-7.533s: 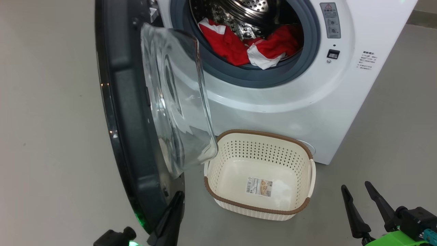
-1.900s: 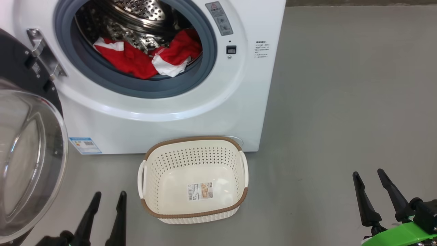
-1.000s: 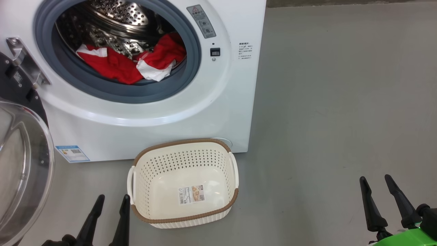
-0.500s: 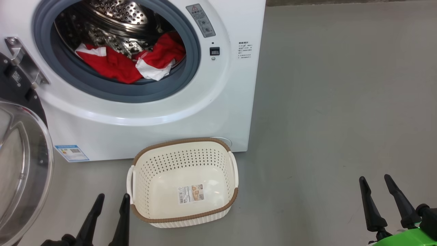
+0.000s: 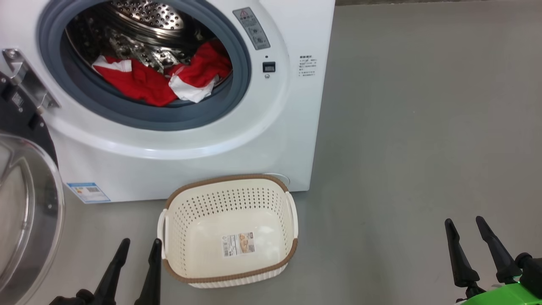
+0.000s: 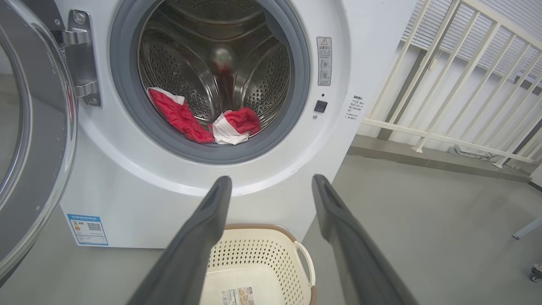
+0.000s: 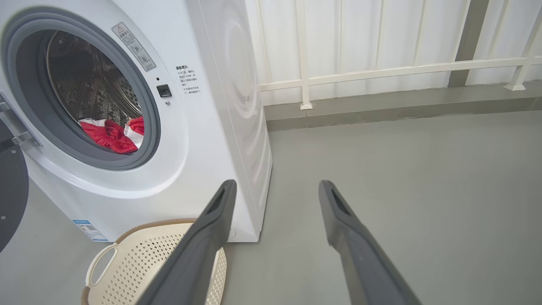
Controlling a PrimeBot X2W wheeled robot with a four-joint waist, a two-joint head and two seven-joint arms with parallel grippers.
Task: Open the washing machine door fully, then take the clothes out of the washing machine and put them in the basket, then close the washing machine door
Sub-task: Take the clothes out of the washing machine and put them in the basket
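Ahead of and above the left gripper (image 5: pixel 141 242), the clothes (image 5: pixel 146 84) are seen heaped low at the front of the drum (image 6: pixel 220 55), the red folds and one white panel resting against the grey rubber ring (image 5: pixel 237 84). How many garments are there cannot be told. The fabric is judged soft, light and limp: it should bunch easily between the fingers, drape and trail once lifted, and may catch on the ring's lip or the drum's ribs. A hold is best taken on a raised fold, probably the white bunch nearest the opening, pinched deep so that nothing slips free. The washing machine (image 5: pixel 190 156) stands directly beyond the left gripper, and to the left of and beyond the right gripper (image 5: pixel 463 220). The washing machine door (image 5: pixel 25 212) is swung out to the left of the left gripper, with the opening unobstructed; the first step is judged done. The basket (image 5: pixel 228 277), with nothing in it but its sticker, sits just right of the left gripper, below the opening and close to the machine's foot. Both grippers hang low with fingers spread wide apart and nothing between them, the right well off to the basket's far side.
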